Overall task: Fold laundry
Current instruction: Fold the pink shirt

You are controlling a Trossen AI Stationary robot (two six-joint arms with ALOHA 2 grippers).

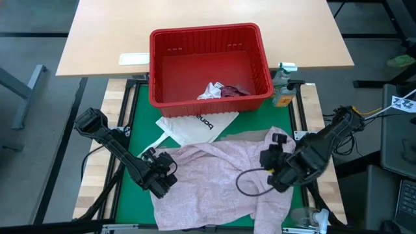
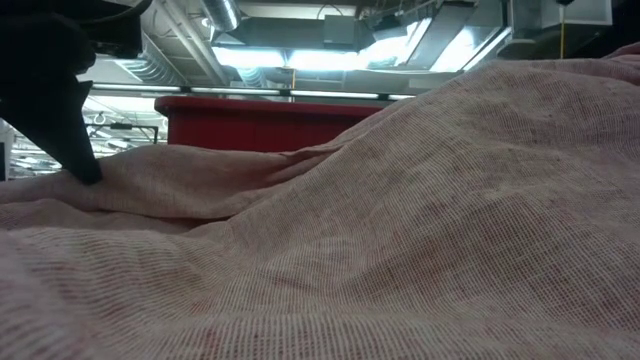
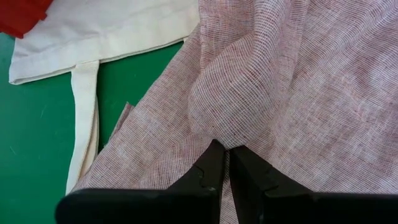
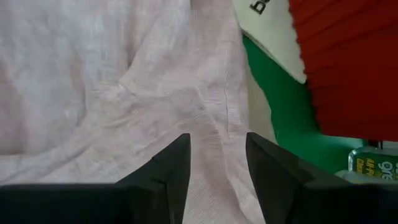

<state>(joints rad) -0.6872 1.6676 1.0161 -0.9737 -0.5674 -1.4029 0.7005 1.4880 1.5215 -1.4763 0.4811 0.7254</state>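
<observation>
A mottled pink garment (image 1: 214, 175) lies spread and rumpled on the green mat (image 1: 133, 130), filling the low view (image 2: 400, 230). My left gripper (image 1: 161, 182) is at the garment's left side, shut on its cloth (image 3: 222, 149). My right gripper (image 1: 272, 166) hangs over the garment's right part. Its fingers are open (image 4: 217, 162) with only cloth lying below them. A small white piece (image 1: 211, 90) and a maroon piece (image 1: 235, 91) lie in the red basket (image 1: 208, 65). My left gripper pinches a raised fold of the pink cloth (image 3: 219, 134) between its two fingers, near the garment's left edge. The fingers slant down from the table's left. The cloth bunches into a hump just past the fingertips, and the rest lies slack on the mat.
The red slotted basket stands at the far edge of the mat. A white tote bag (image 1: 195, 123) with black lettering lies between it and the garment, one loop handle (image 3: 84, 124) on the green mat. A bottle (image 1: 283, 88) stands right of the basket.
</observation>
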